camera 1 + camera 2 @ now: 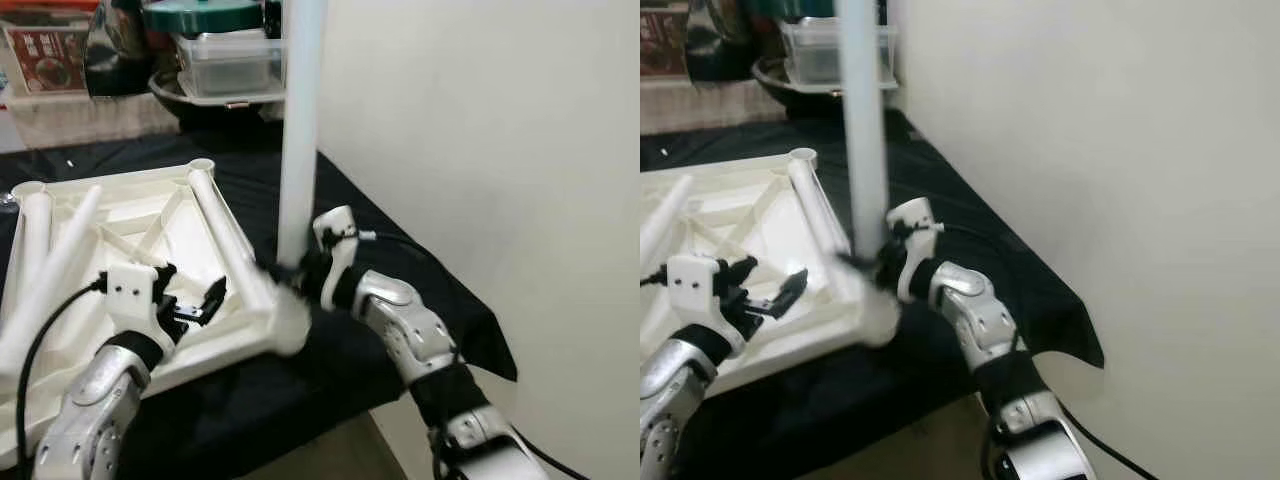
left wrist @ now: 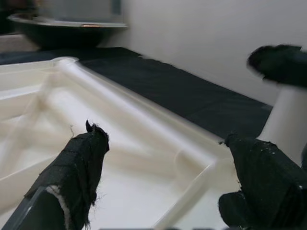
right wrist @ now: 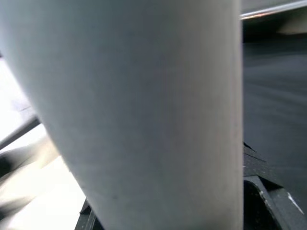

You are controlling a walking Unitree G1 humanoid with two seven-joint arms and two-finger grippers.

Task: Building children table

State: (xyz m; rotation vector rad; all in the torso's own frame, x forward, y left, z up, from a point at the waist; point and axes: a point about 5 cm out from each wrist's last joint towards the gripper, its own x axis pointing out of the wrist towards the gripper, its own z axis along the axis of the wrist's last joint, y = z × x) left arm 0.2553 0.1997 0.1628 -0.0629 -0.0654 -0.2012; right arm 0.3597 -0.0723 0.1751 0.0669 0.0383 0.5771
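Table parts lie on a black cloth (image 1: 400,260) that covers a bench beside a pale wall (image 1: 500,130). The white table top (image 1: 140,225) is upside down, so its ribs and rim face up. At its near right corner (image 1: 285,325) a long white table leg (image 1: 300,120) stands straight up and runs out past the top of the head views.

The right gripper (image 1: 300,270) is at the bottom end of that standing leg, and its black fingers are clamped around it, just above the corner. In the right wrist view the leg (image 3: 139,110) is very close and looks like a big grey tube, with a bit of black finger (image 3: 259,191) peeking out beside it.

The left gripper (image 1: 190,300) hangs over the near edge of the table top, a little to the left of the corner. Its two black fingers (image 2: 81,167) are spread apart and hold nothing. Between them, the left wrist view shows the rim of the table top (image 2: 144,129).

More white legs (image 1: 40,260) lie flat across the left side of the table top. Another leg (image 1: 225,235) lies along its right edge.

Far back, a dark bowl (image 1: 215,100) holds a clear plastic box (image 1: 225,60) with a green lid (image 1: 200,15) on top.
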